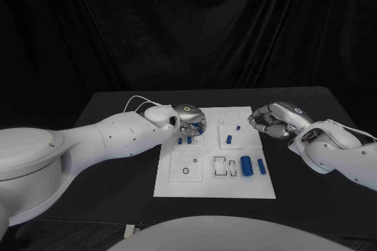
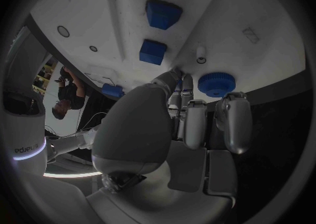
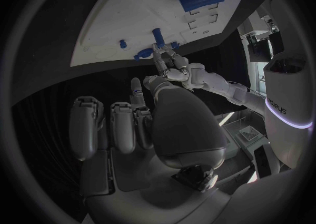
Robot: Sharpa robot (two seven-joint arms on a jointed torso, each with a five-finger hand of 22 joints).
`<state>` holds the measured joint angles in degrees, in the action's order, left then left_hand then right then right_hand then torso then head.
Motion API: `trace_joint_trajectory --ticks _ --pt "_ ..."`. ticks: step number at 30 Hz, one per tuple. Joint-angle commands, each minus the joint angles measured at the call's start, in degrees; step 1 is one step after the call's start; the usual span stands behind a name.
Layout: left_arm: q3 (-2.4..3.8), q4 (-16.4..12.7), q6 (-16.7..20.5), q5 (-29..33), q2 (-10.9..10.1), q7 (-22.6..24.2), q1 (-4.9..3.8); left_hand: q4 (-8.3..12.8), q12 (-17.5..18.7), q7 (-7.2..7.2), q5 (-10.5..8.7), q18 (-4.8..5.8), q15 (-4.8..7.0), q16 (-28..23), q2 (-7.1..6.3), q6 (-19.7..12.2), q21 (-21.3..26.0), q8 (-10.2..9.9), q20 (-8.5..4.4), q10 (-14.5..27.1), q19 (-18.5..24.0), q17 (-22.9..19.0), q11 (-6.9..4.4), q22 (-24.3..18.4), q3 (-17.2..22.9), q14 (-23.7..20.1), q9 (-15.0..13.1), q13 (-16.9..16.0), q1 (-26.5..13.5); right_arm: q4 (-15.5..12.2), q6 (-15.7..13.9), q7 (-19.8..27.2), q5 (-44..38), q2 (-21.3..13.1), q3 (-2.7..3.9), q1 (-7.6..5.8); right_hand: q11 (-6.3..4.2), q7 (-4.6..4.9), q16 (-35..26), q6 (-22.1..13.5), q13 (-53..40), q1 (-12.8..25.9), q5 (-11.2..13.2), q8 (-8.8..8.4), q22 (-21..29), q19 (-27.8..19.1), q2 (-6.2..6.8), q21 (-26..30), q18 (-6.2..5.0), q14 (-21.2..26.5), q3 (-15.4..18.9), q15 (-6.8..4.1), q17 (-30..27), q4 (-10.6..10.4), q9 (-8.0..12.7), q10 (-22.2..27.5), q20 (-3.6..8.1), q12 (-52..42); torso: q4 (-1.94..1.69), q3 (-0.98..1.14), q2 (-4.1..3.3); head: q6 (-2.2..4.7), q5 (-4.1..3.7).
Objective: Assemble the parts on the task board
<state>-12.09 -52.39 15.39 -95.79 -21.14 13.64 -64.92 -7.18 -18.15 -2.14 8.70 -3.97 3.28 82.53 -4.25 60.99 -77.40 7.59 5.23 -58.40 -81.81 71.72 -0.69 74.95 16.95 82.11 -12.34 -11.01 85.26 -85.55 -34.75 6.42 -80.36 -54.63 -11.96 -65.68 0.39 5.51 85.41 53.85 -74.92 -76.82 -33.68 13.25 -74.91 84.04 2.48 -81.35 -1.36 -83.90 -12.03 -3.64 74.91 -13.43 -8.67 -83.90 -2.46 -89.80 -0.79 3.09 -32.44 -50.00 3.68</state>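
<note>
1. Head view: the flat white rectangular task board (image 1: pixel 216 188) is being shown lying in the middle of the black table (image 1: pixel 306 106). Small blue parts are seen on it: a short blue peg (image 1: pixel 229 138) near the middle and two larger blue cylinders (image 1: pixel 247 166) toward the board's right side. The silver left hand (image 1: pixel 188 120) is being held over the board's upper left part; the silver right hand (image 1: pixel 271 120) is being held at the board's upper right edge, its fingers curled inward.

2. Left wrist view: the left hand's fingers (image 2: pixel 196 124) are seen extended side by side, with a small blue part between the fingertips; two blue square blocks (image 2: pixel 152 51) and a blue toothed wheel (image 2: pixel 216 84) are lying on the board.

3. Right wrist view: the right hand's fingers (image 3: pixel 121 126) are seen curled, holding nothing.
</note>
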Motion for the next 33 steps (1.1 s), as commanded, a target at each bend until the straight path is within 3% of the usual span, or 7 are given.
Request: trace_joint_trajectory --ticks 1,7,10,15,23,28,33 --pt "-0.03 0.1 1.6 -0.1 0.2 1.8 0.33 0.8 0.2 -0.28 0.77 0.89 0.46 0.0 0.91 1.2 0.0 0.6 -0.24 -1.6 -0.2 -0.1 0.05 11.0 0.4 0.0 -0.4 0.2 0.7 -0.1 0.3 0.0 0.0 -0.1 0.04 0.14 0.25 0.10 -0.2 0.5 -15.1 -0.2 -0.3 -0.30 -12.1 2.3 0.27 0.2 -0.90 -4.2 -0.3 0.35 5.2 0.1 -0.1 -6.1 -0.47 -0.2 -0.02 0.00 -0.02 0.00 -0.01" --pt "-0.03 -0.2 2.9 -0.1 -0.3 2.0 0.38 2.1 1.1 -1.31 1.57 0.99 -0.13 0.0 0.86 3.1 -0.4 1.1 -0.38 -5.0 -0.6 -0.1 0.87 11.1 0.5 0.4 -0.6 0.6 1.2 -0.1 0.2 0.0 0.0 -0.3 0.04 0.14 0.26 0.09 -0.2 0.5 -15.1 -0.2 -0.3 -0.29 -12.1 2.3 0.25 0.2 -0.90 -4.2 -0.3 0.35 5.2 0.1 -0.1 -6.1 -0.47 -0.2 -0.02 0.00 -0.01 0.00 -0.49" --pt "-0.02 -0.9 3.3 -0.1 -1.0 2.0 0.27 2.5 1.8 -1.56 1.61 1.04 -0.36 -0.1 0.74 3.4 -0.6 1.0 -0.44 -5.6 -0.8 -0.2 1.10 11.2 0.8 0.6 -0.5 1.0 1.4 0.0 0.3 0.0 0.0 -0.3 0.04 0.14 0.26 0.09 -0.2 0.5 -15.1 -0.2 -0.3 -0.29 -12.1 2.3 0.25 0.2 -0.90 -4.2 -0.3 0.35 5.2 0.1 -0.1 -6.1 -0.47 -0.2 -0.01 0.00 0.01 0.00 -0.35" --pt "0.00 -3.7 4.6 -0.1 -3.2 2.6 -1.64 2.8 2.6 -1.62 1.34 1.11 -0.46 0.0 0.70 3.5 -0.8 0.9 -0.50 -5.9 -1.1 -0.1 1.18 11.3 1.1 0.8 -0.4 1.4 1.5 0.0 0.4 -0.1 0.0 -0.4 0.04 0.14 0.26 0.09 -0.2 0.5 -15.1 -0.2 -0.3 -0.29 -12.1 2.3 0.25 0.2 -0.90 -4.2 -0.3 0.35 5.2 0.1 -0.1 -6.1 -0.47 -0.2 -0.03 -0.03 0.03 0.00 -0.49" --pt "0.00 -9.2 3.7 -0.1 -8.1 3.0 -6.35 2.7 4.0 -1.23 -0.21 1.02 -0.34 -0.3 0.58 3.8 -0.3 0.5 -0.53 -6.6 -0.9 -0.6 0.82 11.1 1.4 0.8 -0.3 2.1 1.0 0.2 0.7 -0.2 0.0 -0.4 0.04 0.18 0.26 0.09 -0.2 0.5 -15.1 -0.2 -0.3 -0.29 -12.1 2.3 0.25 0.2 -0.90 -4.2 -0.3 0.35 5.2 0.1 -0.1 -6.1 -0.47 -0.2 -0.11 0.00 0.11 0.00 -0.30" --pt "-0.01 -10.0 1.7 -0.1 -9.9 2.4 -7.42 2.4 5.3 -1.16 -1.54 0.94 -0.28 -0.7 0.57 3.2 0.1 -0.1 -0.50 -6.3 -0.7 -1.1 0.81 11.0 1.4 0.5 0.0 2.7 0.5 0.3 0.8 -0.2 0.0 -0.2 0.04 0.28 0.27 0.08 -0.2 0.5 -15.1 -0.3 -0.3 -0.27 -12.1 2.2 0.16 0.3 -0.91 -4.2 -0.3 0.36 5.1 0.2 -0.1 -6.1 -0.47 -0.2 0.00 -0.01 0.04 0.00 0.14" --pt "-0.03 -9.7 0.1 -0.1 -10.5 2.2 -7.46 2.1 6.1 -1.13 -2.45 0.88 -0.25 -0.9 0.56 2.6 0.4 -0.7 -0.49 -6.0 -0.5 -1.5 0.84 10.9 1.4 0.3 0.3 3.1 0.2 0.3 0.9 -0.2 0.0 -0.1 0.04 0.33 0.27 0.08 -0.2 0.5 -15.1 -0.3 -0.3 -0.27 -12.1 2.2 0.16 0.3 -0.91 -4.2 -0.3 0.36 5.1 0.2 -0.1 -6.1 -0.47 -0.2 -0.03 -0.01 0.03 0.00 0.12"
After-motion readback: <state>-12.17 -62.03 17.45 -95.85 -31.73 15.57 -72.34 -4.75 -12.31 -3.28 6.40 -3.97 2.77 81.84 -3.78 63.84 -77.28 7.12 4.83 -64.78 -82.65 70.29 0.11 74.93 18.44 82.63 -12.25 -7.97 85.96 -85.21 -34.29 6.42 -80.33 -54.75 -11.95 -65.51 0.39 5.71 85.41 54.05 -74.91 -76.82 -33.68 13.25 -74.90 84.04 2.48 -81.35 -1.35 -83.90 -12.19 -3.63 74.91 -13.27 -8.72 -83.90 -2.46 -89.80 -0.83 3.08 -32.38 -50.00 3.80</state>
